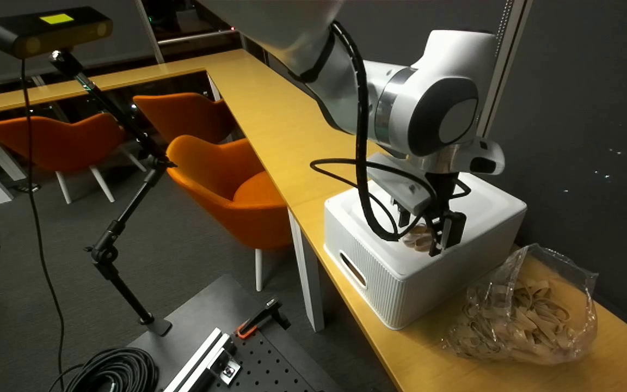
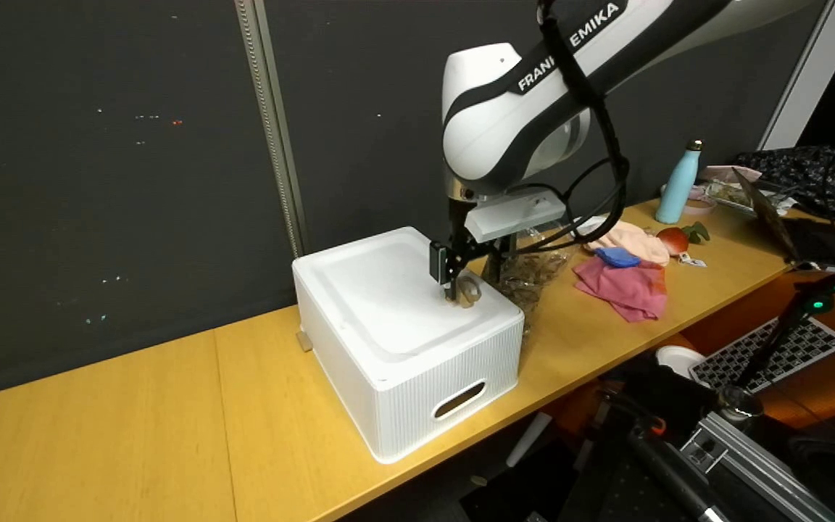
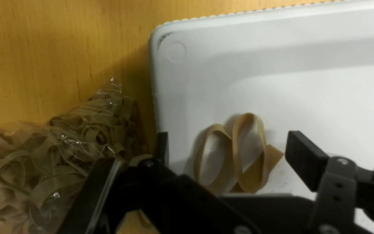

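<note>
My gripper is open, with its black fingers apart on either side of tan rubber bands. The bands form two upright-looking loops and a flat folded end near the right finger. They lie on the flat top of a white box near one corner. The gripper is low over the box in both exterior views, around the bands. Whether a finger touches the bands or the box cannot be told. A clear plastic bag of similar bands stands beside the box, and shows in the wrist view.
The box stands on a wooden table against a dark wall panel. Beyond the bag lie a pink cloth, a blue item, a red round object and a light-blue bottle. A black cable loops from the arm.
</note>
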`<action>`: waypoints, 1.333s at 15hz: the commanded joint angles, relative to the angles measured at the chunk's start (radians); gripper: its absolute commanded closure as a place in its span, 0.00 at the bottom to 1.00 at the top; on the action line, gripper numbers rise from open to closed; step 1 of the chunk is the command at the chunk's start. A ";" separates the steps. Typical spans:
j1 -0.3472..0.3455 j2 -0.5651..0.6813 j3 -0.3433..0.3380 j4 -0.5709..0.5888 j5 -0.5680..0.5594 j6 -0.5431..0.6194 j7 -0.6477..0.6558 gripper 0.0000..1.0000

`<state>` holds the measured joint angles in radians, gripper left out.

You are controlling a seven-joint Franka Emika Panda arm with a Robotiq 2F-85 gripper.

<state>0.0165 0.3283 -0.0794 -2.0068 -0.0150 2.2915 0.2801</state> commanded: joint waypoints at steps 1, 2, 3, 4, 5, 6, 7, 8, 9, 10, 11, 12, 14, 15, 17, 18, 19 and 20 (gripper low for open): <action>0.002 0.008 0.000 -0.009 -0.011 0.037 0.011 0.08; 0.001 0.010 -0.001 -0.010 -0.011 0.038 0.011 0.08; 0.000 0.010 -0.002 -0.012 -0.009 0.041 0.010 0.22; -0.001 0.010 -0.003 -0.014 -0.010 0.045 0.011 0.33; -0.001 0.010 -0.004 -0.015 -0.010 0.047 0.011 0.36; -0.001 0.010 -0.005 -0.016 -0.010 0.050 0.010 0.43; -0.001 0.010 -0.005 -0.016 -0.011 0.050 0.011 0.50; 0.000 0.006 -0.007 -0.016 -0.012 0.050 0.012 0.59; -0.001 0.003 -0.007 -0.017 -0.011 0.050 0.011 0.66; 0.000 0.001 -0.007 -0.017 -0.011 0.049 0.012 0.74; 0.000 0.000 -0.007 -0.018 -0.010 0.051 0.012 0.81; 0.000 -0.003 -0.006 -0.021 -0.009 0.051 0.012 0.87; 0.001 -0.015 -0.006 -0.029 -0.009 0.051 0.013 0.99; 0.001 -0.027 -0.007 -0.036 -0.011 0.047 0.015 1.00; 0.003 -0.047 -0.010 -0.045 -0.017 0.044 0.020 1.00; 0.003 -0.060 -0.013 -0.048 -0.022 0.041 0.021 0.99; 0.002 -0.074 -0.015 -0.048 -0.025 0.036 0.022 0.99; 0.000 -0.081 -0.016 -0.046 -0.026 0.034 0.023 0.99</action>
<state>0.0159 0.3108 -0.0893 -2.0178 -0.0157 2.3175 0.2814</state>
